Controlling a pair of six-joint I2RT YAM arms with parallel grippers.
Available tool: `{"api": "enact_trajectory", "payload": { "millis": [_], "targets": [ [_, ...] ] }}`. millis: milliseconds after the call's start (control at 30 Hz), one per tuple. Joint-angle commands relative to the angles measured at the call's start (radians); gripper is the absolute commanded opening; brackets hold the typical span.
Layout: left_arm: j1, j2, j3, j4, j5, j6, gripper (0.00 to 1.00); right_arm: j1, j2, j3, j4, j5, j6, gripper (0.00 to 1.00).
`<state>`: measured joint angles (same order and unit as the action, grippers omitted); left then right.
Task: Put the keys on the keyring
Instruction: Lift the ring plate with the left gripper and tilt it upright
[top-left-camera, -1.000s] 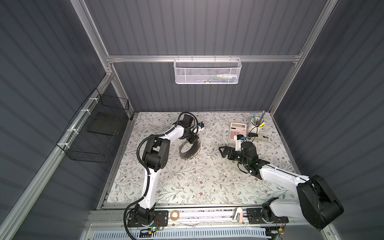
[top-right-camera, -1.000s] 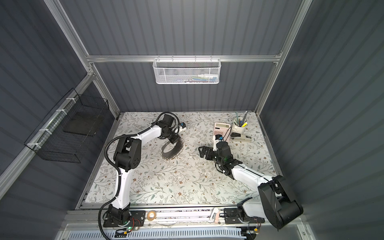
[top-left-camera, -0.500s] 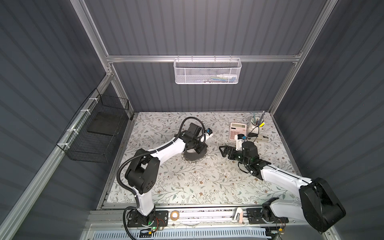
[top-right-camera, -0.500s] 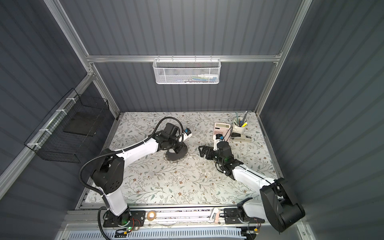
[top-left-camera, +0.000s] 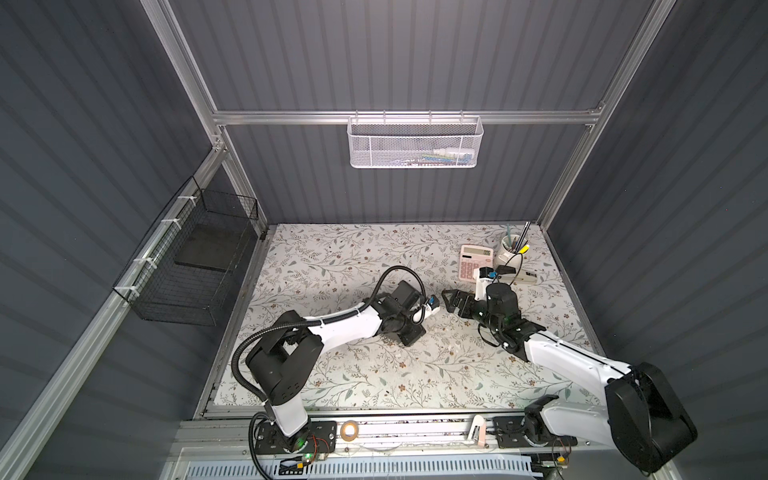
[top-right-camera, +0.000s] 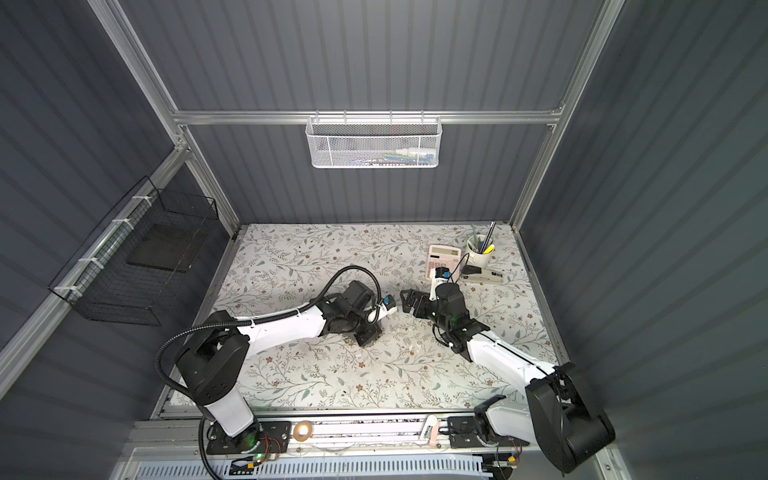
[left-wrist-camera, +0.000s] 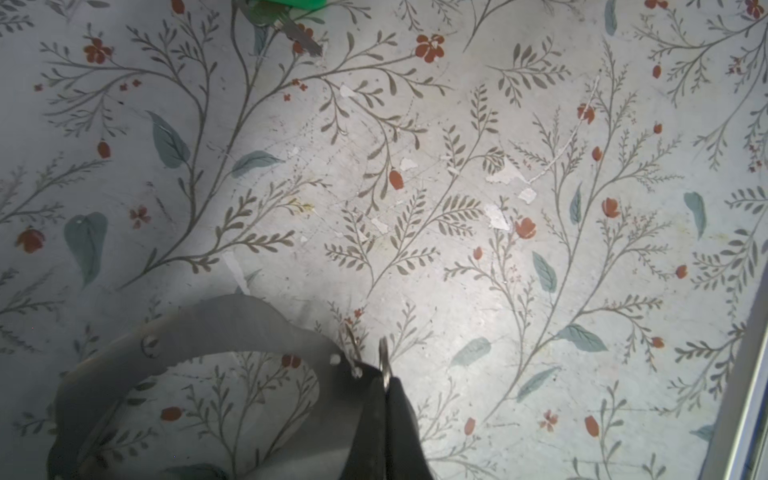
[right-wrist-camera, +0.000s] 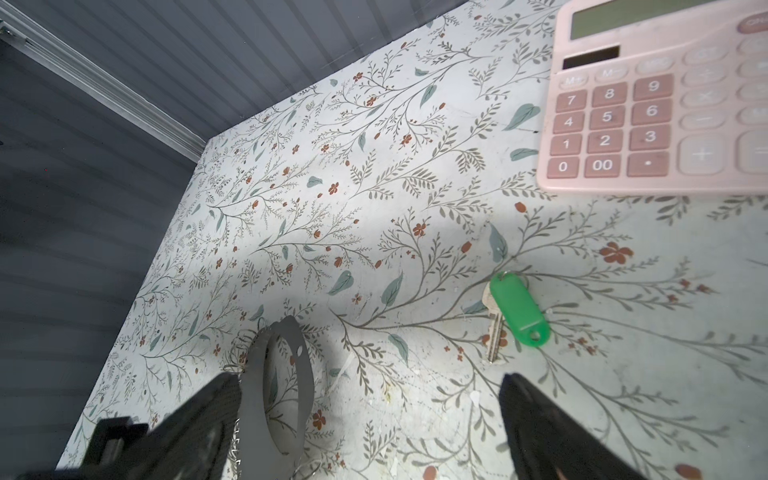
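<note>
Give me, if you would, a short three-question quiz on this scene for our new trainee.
1. True or false: the right claw is shut on the green key.
2. What does the left claw pinch? A) the stapler B) the keyring C) the pen cup
3. Fill in: the green key lies flat on the ____.

Key:
1. False; it stands open and empty.
2. B.
3. Table, not far from the pink calculator.

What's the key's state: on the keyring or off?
Off. The key lies flat on the table, apart from the keyring.
</note>
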<state>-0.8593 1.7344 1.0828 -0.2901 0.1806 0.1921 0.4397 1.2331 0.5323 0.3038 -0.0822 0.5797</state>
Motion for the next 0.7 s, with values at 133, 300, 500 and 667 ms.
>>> {"api": "enact_trajectory", "payload": {
  "millis": [133,300,500,667],
  "targets": [
    [-0.018,-0.006,-0.08,0.025,0.067,-0.032,0.0,0.003,-0.006,0.0,-0.025,0.028,0.002,0.99],
    [-0.027,-0.005,-0.116,0.021,0.122,-0.054,0.08,0.004,-0.01,0.0,-0.026,0.025,0.006,0.99],
    [-0.028,-0.125,-0.166,0.068,0.229,-0.055,0.25,0.003,-0.018,-0.001,-0.029,0.032,0.005,0.99],
    [-0.024,-0.265,-0.195,0.131,0.245,-0.057,0.37,0.003,-0.025,-0.003,-0.031,0.036,0.006,0.99]
  ]
}}
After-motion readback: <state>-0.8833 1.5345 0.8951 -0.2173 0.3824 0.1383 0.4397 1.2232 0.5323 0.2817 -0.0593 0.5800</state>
